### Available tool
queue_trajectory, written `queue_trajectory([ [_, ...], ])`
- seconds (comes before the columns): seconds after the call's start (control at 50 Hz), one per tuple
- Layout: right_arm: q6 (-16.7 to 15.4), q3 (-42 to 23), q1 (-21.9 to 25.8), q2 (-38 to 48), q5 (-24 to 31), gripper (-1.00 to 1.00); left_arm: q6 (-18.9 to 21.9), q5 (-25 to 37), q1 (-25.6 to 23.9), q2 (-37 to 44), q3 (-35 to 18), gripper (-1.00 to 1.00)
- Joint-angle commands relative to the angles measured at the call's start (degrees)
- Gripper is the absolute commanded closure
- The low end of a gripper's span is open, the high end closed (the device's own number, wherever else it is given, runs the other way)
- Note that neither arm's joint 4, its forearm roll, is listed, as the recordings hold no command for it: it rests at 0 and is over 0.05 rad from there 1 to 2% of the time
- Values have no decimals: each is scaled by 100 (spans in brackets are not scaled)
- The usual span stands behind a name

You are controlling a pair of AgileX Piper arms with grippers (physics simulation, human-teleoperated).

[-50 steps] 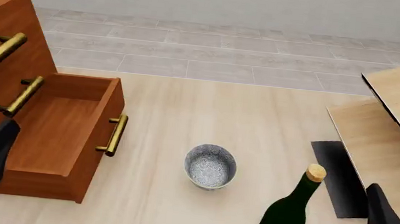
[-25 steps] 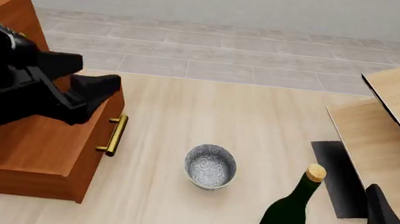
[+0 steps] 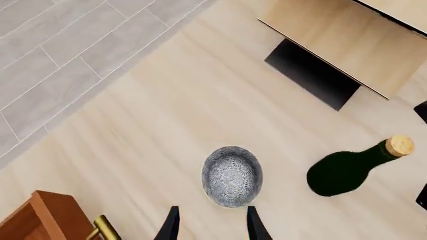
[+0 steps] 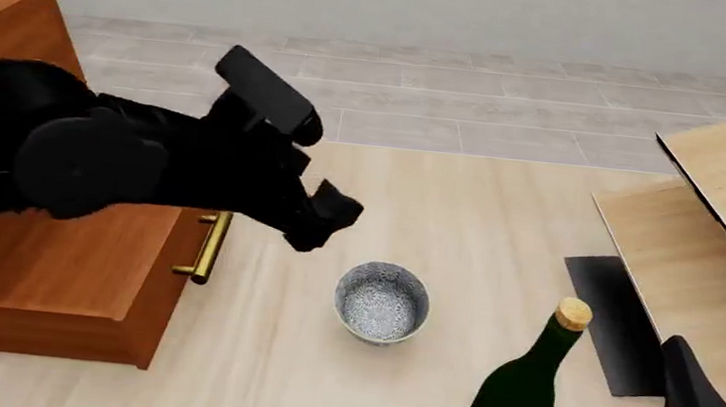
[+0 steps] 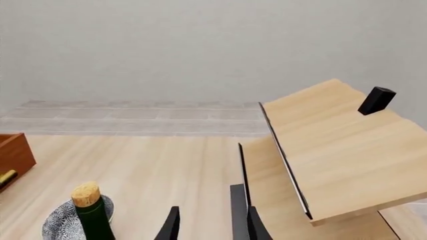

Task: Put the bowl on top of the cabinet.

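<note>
Two arms in frame, only the left one working. Left gripper (image 4: 330, 212) hangs above the table just short of the bowl (image 4: 381, 302), jaws parted roughly a bowl's width, nothing held; wrist view puts its fingertips (image 3: 172, 225) either side of the near rim of the bowl (image 3: 232, 176). Bowl stands upright on the table, between cabinet (image 4: 11, 260) and bottle (image 4: 524, 394).

Judgement: approach step. Best to centre over one wall of the bowl, come down straight, pinch the thin rim (glazed, likely slippery), then lift high before swinging to the cabinet top.

Obstacles: open drawer front with brass handle (image 4: 210, 246) juts toward the bowl; corked bottle stands near on the other side. Right gripper (image 5: 210, 225) idles by the pale boards (image 5: 340, 150), jaws apart, empty
</note>
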Motion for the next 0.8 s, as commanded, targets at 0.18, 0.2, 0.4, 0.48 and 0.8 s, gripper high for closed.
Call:
queue_trajectory([
  [0.18, 50, 1, 36, 31, -9, -100, 256, 525, -95, 1449, -647, -100],
  [0.2, 48, 1, 37, 39, -14, -100, 221, 541, -106, 1513, -682, -100],
  [0.4, 90, 1, 32, 106, -74, -100, 271, 545, -162, 1886, -795, -100],
  [0.48, 89, 1, 42, 118, -86, -100, 277, 510, -142, 2027, -800, -100],
  [0.8, 109, 1, 99, 54, -17, -100, 211, 342, -26, 2577, -897, -100],
])
